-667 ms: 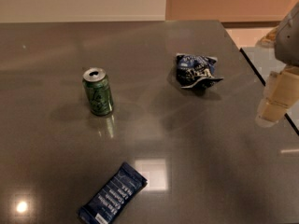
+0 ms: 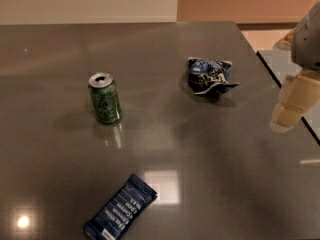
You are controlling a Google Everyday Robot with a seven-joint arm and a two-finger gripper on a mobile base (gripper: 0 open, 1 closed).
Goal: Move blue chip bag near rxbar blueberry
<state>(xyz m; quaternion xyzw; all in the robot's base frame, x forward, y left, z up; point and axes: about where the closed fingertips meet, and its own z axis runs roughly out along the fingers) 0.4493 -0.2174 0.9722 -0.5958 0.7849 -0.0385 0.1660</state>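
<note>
The blue chip bag (image 2: 209, 76), wrinkly dark blue foil with white lettering, lies on the grey table (image 2: 50, 59) right of centre. The rxbar blueberry (image 2: 120, 208), a flat navy wrapper with white text lines, lies near the front edge, left of centre. My gripper (image 2: 289, 111) hangs at the right edge of the camera view, above the table's right side, to the right of and a little in front of the chip bag, not touching it. It holds nothing that I can see.
A green soda can (image 2: 104, 98) stands upright left of centre, left of the bag and behind the bar. The table's right edge (image 2: 280, 84) runs close under the gripper. Bright light reflections show on the tabletop near the bar.
The gripper has shifted slightly at the right edge. The bag, bar and can have not moved.
</note>
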